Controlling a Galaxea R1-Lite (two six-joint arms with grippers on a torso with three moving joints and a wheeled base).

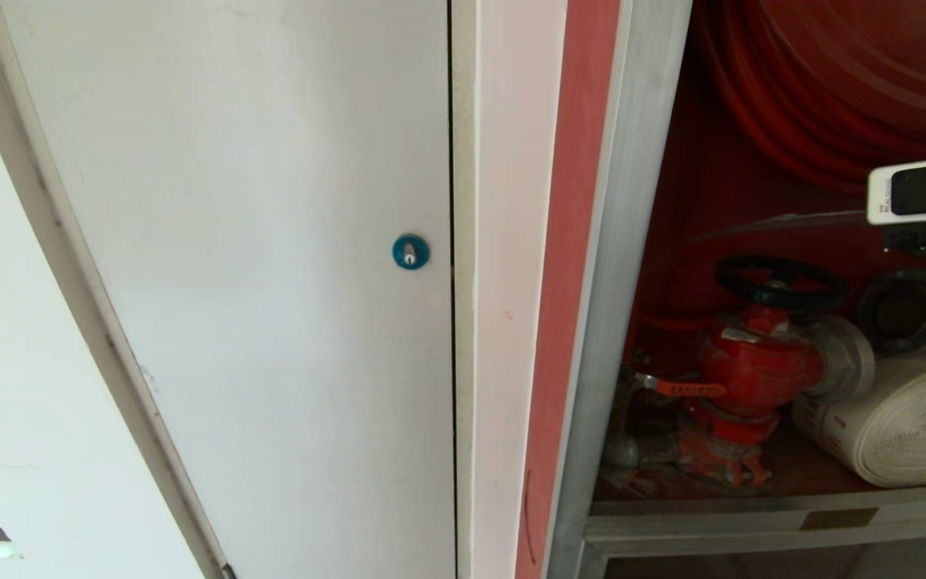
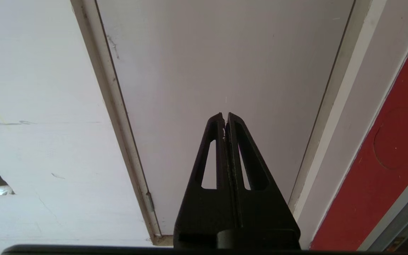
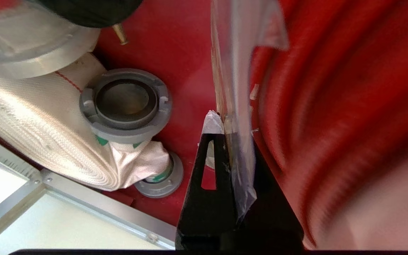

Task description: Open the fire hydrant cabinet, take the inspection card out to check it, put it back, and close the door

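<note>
The fire hydrant cabinet (image 1: 620, 265) stands open at the right of the head view, showing its red interior, a red valve (image 1: 752, 366) with a black handwheel, a red hose reel (image 1: 849, 88) and a white rolled hose (image 1: 905, 422). My right gripper (image 3: 225, 120) is inside the cabinet, shut on the inspection card (image 3: 230, 71), a thin pale sheet in a clear sleeve seen edge-on beside the reel. In the head view the card (image 1: 784, 223) shows as a thin sliver above the valve. The door is out of view. My left gripper (image 2: 225, 115) is shut and empty, facing a white panel.
A plain white panel (image 1: 254, 265) with a blue round lock (image 1: 411, 252) fills the left of the head view. Grey hose couplings (image 3: 126, 104) lie by the rolled hose (image 3: 41, 134). The cabinet's silver bottom rail (image 1: 776, 523) runs below the valve.
</note>
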